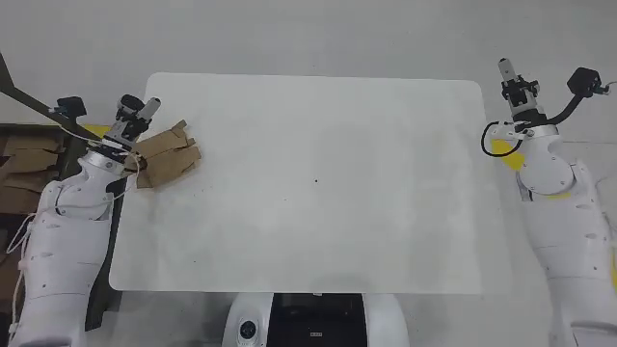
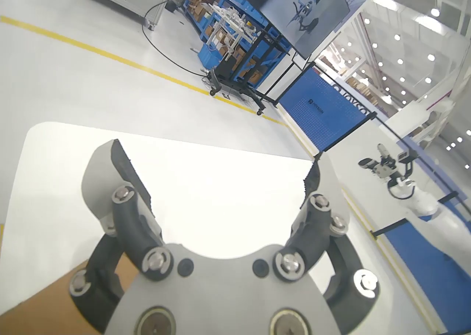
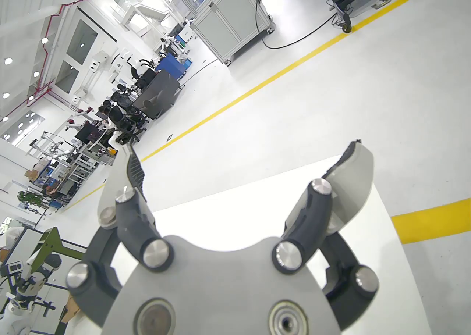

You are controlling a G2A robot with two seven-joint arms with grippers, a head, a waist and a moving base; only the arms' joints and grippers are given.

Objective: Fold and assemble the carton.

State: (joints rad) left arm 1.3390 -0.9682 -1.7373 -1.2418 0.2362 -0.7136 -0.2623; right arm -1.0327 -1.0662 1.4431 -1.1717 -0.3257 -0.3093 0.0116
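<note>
A flat brown carton [image 1: 166,152] lies partly folded at the white table's [image 1: 318,231] left edge; a strip of it [image 2: 44,292] shows below the left wrist. My left gripper [image 1: 135,108] hovers just past the carton's far-left side, pointing away from me. In the left wrist view this gripper [image 2: 217,163] is open with nothing between its fingers. My right gripper [image 1: 514,75] sits off the table's far right corner, far from the carton. It [image 3: 243,156] is also open and empty, above the table corner [image 3: 228,218].
A stack of flat cardboard [image 1: 29,169] sits off the table to the left, beside the left arm. Yellow tape [image 3: 430,218] marks the floor by the right corner. The table's middle and right are bare white surface.
</note>
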